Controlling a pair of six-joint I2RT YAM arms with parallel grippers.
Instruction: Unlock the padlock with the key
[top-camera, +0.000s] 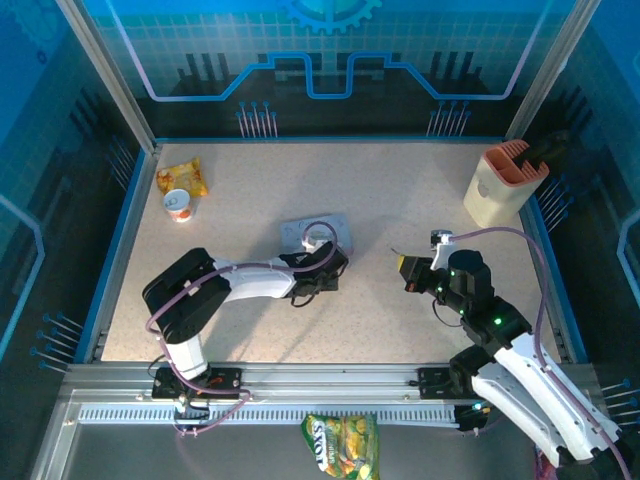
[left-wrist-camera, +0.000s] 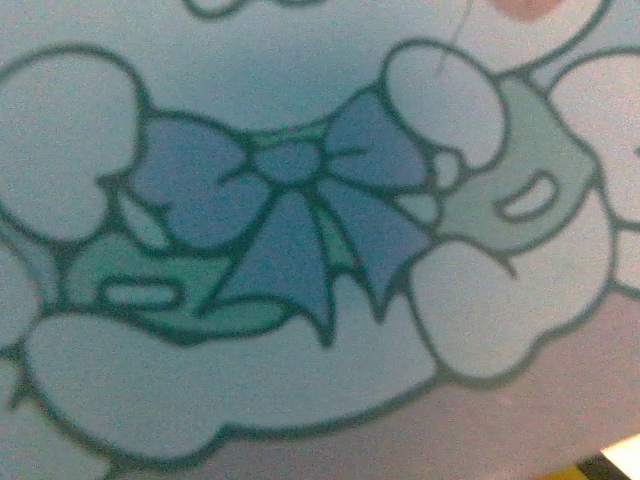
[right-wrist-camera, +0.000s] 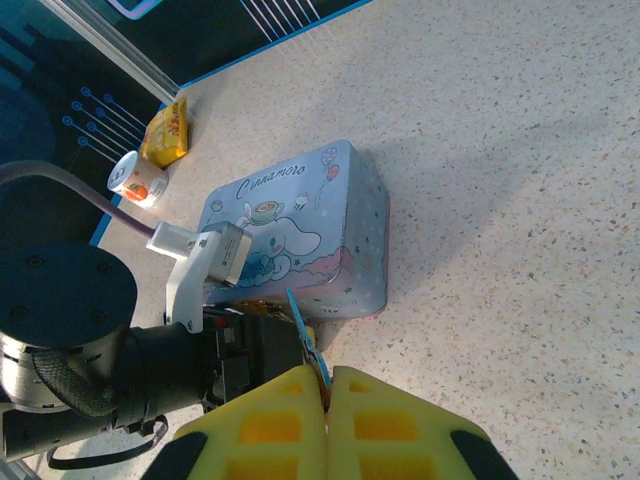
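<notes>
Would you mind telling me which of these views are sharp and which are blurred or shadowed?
Left wrist view: blurred, too close to the tin. Right wrist view: crisp, a soft shadow on the table beside the tin. Top external view: evenly lit, blue-tinged.

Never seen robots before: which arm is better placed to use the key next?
Likely right: the right gripper is shut on the thin key, facing the tin. The left gripper sits at the tin.
</notes>
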